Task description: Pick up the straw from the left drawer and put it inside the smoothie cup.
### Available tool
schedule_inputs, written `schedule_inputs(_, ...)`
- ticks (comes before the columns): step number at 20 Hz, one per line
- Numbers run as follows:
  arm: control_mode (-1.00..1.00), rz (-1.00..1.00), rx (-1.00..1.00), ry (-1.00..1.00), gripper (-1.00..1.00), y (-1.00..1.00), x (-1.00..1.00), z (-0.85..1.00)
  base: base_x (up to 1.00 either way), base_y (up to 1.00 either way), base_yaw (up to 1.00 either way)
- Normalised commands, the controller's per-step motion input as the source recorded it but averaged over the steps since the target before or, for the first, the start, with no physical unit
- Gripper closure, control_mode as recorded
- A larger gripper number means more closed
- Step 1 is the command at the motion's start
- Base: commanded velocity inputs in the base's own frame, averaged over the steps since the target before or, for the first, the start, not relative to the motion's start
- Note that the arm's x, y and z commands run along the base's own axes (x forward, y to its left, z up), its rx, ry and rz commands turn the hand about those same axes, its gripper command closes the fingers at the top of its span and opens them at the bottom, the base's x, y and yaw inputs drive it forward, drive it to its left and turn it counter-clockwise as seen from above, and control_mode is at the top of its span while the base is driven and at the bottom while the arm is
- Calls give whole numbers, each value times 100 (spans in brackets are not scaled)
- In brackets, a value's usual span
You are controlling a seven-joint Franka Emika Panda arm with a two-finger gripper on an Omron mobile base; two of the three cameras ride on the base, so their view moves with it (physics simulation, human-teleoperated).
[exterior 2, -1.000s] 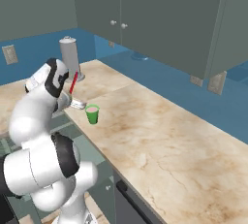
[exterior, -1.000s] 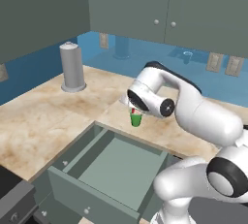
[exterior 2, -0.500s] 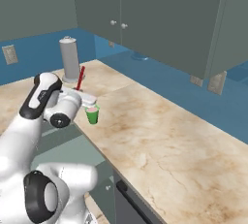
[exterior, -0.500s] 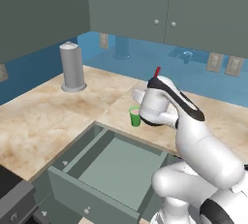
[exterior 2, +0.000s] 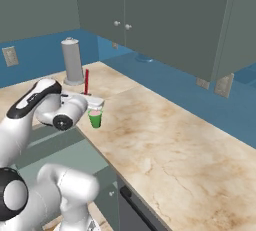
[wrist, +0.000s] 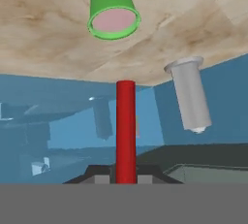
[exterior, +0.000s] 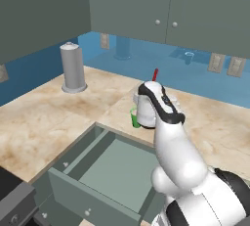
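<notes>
The red straw [exterior 2: 86, 81] stands nearly upright, with my gripper [exterior 2: 88, 95] shut on its lower end. The same straw [wrist: 126, 130] rises from between the dark fingertips of the gripper [wrist: 126, 175] in the hand view. The green smoothie cup [exterior 2: 95, 118] with pink contents stands on the counter just below and to the right of the fingers, apart from the straw. From the left base view, the cup [exterior: 134, 118] peeks out left of my hand and the straw's tip [exterior: 155, 75] sticks up above it. The left drawer [exterior: 93, 198] is pulled open below the counter edge.
A tall grey canister [exterior: 72, 67] stands at the back left of the marble counter [exterior 2: 165, 140]. Grey-green upper cabinets [exterior: 161, 5] hang over the blue backsplash. The drawer's open box [exterior 2: 52, 147] lies under my arm, near the counter's front edge.
My arm has swung round and the hand has turned, bringing the straw from a tilt to nearly upright beside the cup. The cup and drawer have stayed put.
</notes>
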Motion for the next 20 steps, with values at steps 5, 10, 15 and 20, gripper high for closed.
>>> schedule_inputs(5,-100,-5,-17,9,100,0,38,-33,0,0,0)
schedule_inputs(10,-100,-1,-6,5,100,0,38,-25,0,0,0)
schedule_inputs(15,-100,0,0,1,100,4,41,-23,0,0,0)
schedule_inputs(20,-100,0,0,0,100,7,32,-33,0,0,0)
